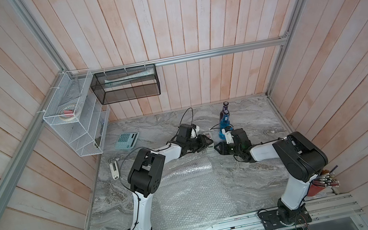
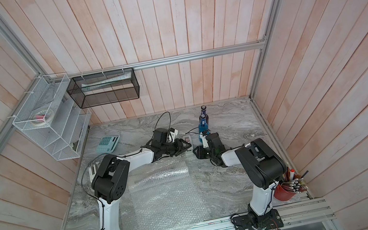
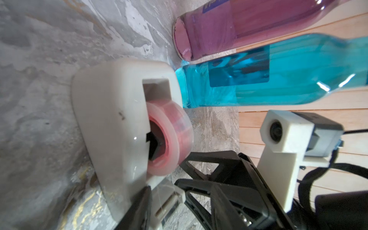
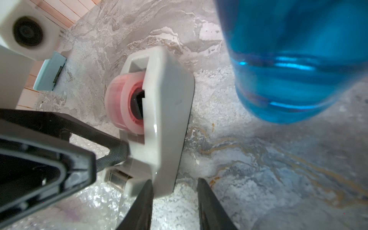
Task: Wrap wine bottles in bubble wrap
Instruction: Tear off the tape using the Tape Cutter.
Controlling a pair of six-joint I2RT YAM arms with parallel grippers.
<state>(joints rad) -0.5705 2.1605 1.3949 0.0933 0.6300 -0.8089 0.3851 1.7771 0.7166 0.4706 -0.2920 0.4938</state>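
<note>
Grey marbled tabletop (image 1: 264, 170), boxed in by pale plank walls, carries everything. Nearest, between the two arm bases, a flat sheet of bubble wrap (image 1: 193, 203) lies spread out, apparently laid ready to take a bottle. At the near right a red cup (image 1: 315, 190) stands packed with pens (image 1: 327, 178). Just beyond the sheet lies a rolled tube (image 1: 185, 171) of the same wrap. Whether a bottle is inside cannot be made out, but a roll needing tape would explain why both arms meet at the tape dispenser (image 4: 169, 119) further in. A stapler (image 1: 114, 170) lies off to the left. The right gripper (image 4: 174, 179) straddles the dispenser's near corner with its jaws partly spread: one finger is against the side wall, and bare marble shows beside the other, so it looks placed to steady the housing. The left gripper (image 1: 207, 142) comes in from the left with a fingertip at the frame just behind the cutter, probably after the end of the pink tape roll (image 4: 121, 103); its jaws are parted. Just to the right of the dispenser the blue bottle (image 1: 225, 123) stands upright, with the purple bottle (image 1: 226, 107) just beyond it, both unwrapped and parked clear of the working area. A calculator (image 1: 127, 140) lies far left. On the left wall a white wire basket (image 1: 60, 128) holds tape rolls (image 1: 69, 112). On the far wall a black mesh basket (image 1: 128, 94) holds one pale rolled tube (image 1: 130, 78).
</note>
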